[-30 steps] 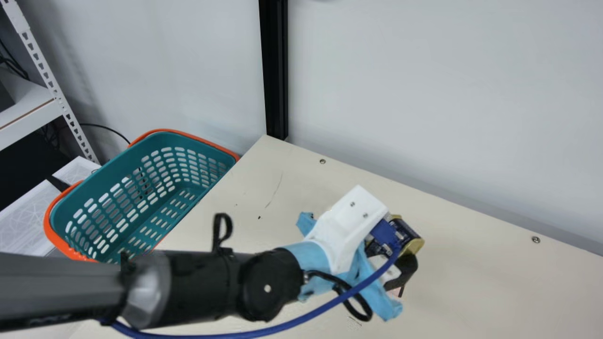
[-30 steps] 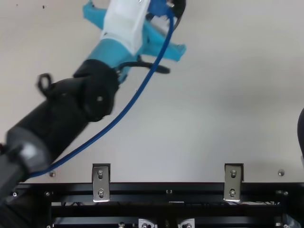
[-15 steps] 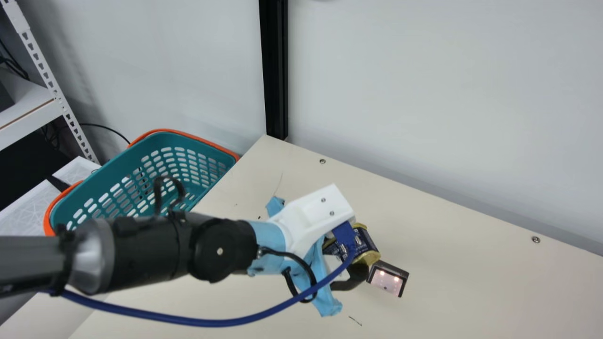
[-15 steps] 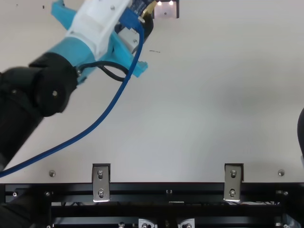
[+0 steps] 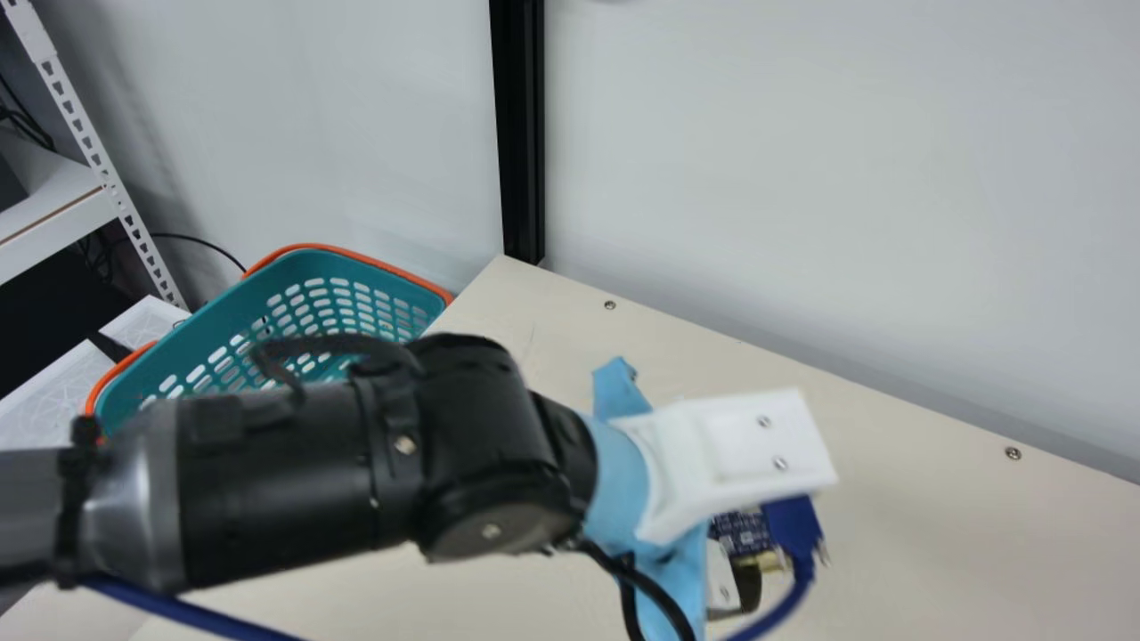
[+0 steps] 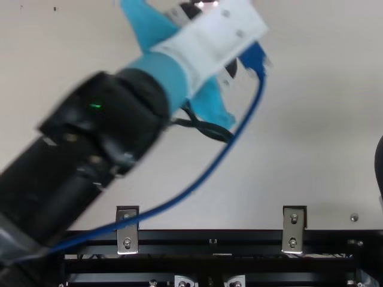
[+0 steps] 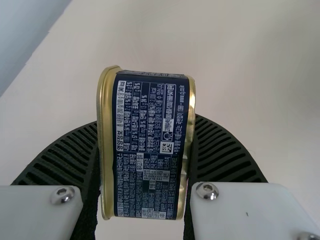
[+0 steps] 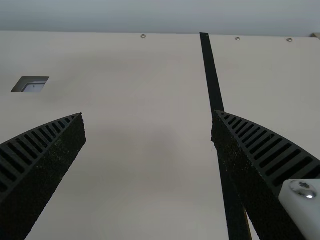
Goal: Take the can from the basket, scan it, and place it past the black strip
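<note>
- Cream table point(image 5: 926, 534), pale wall point(image 5: 802, 178).
- Main view, five o'clock: left gripper point(image 7: 146, 120) clasps the can point(image 7: 150, 165); it has swung rightward and tilted, likely presenting it to the scanner point(image 6: 207, 5).
- Right gripper point(image 8: 148, 113): spread wide, empty.

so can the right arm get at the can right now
Probably not without a handover: the can is clamped in the left end effector, though one end pokes out past the fingertips. The right end effector is open and empty, by the black strip.
</note>
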Controlling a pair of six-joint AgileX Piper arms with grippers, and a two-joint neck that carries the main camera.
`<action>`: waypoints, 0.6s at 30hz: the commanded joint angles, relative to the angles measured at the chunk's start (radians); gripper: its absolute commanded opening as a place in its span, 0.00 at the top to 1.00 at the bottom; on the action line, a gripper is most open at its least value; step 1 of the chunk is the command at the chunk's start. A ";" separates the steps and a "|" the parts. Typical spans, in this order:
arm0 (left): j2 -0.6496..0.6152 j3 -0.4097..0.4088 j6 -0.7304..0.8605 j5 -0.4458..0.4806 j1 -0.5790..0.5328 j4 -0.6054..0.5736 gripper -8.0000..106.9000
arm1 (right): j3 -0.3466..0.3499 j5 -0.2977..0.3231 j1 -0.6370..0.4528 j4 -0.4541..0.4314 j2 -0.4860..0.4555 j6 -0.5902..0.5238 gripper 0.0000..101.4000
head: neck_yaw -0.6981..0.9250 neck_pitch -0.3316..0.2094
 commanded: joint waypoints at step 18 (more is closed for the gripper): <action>0.096 -0.024 0.171 0.164 -0.011 -0.107 0.84 | 0.000 0.000 0.000 0.000 0.000 0.000 0.00 | 0.018 -0.043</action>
